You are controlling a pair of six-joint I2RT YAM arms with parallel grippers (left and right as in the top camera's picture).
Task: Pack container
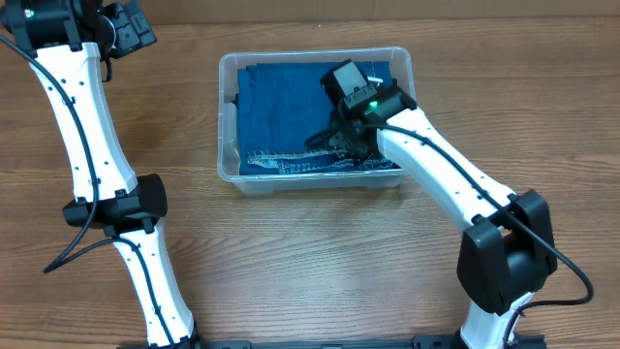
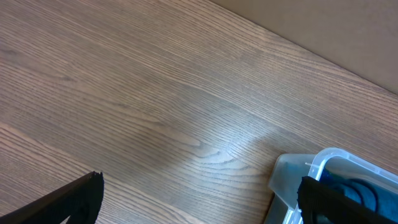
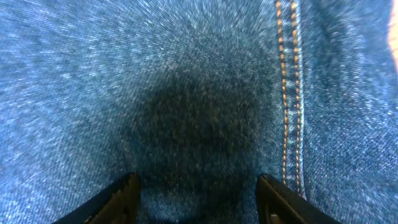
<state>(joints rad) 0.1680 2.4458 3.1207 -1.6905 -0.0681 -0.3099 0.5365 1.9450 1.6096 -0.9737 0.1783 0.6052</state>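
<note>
The container lies long axis left-right, holding folded jeans.

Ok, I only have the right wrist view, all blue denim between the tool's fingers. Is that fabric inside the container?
Observer: Yes, the denim lies folded inside the container, filling most of it.
Operator: Anything hanging over the rim?
Observer: Not that the overhead view shows; the fabric sits within the walls.
Operator: And my other arm?
Observer: The left tool is open, above bare table left of the container, touching nothing.
</note>
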